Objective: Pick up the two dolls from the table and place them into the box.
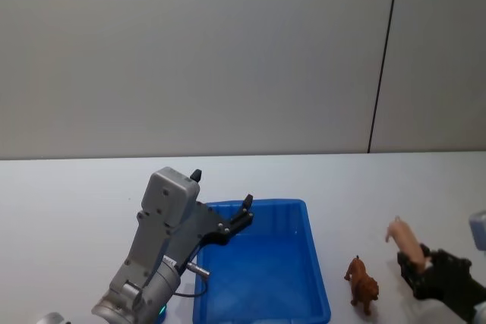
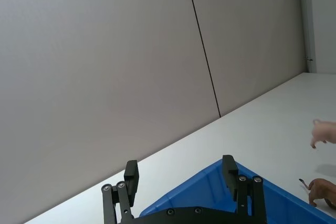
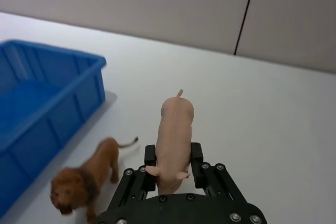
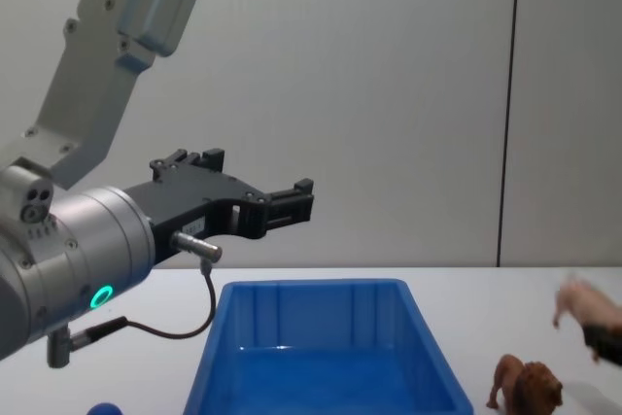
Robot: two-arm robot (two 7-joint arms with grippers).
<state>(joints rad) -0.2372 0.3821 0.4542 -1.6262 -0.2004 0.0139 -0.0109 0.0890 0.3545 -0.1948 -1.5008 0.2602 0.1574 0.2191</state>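
Between the fingers of the right gripper (image 3: 173,157) we see the pig (image 3: 176,124), clenched across its flanks near one end. Its long axis runs straight out ahead of the claw, with the curled tail at the far tip. From the chest view we judge the pig to be raised off the table (image 3: 262,108), though the gap beneath it is not plain. Just left of the claw and lower, the lion (image 3: 86,179) stands on its feet on the table. It is apart from the pig and near the wall of the box (image 3: 84,93) without touching it. Farther left of the claw lies the box itself, with neither doll in it yet. The coming move, in our judgement, turns on this line. The box is left of the loaded claw with the lion between them, so the pig must travel leftward above the lion and over the rim. Beyond, the left gripper (image 2: 179,169) hovers over the side of the box away from the right claw, jaws spread and holding nothing. It is the nearer arm to the box; the right arm is nearer the lion.
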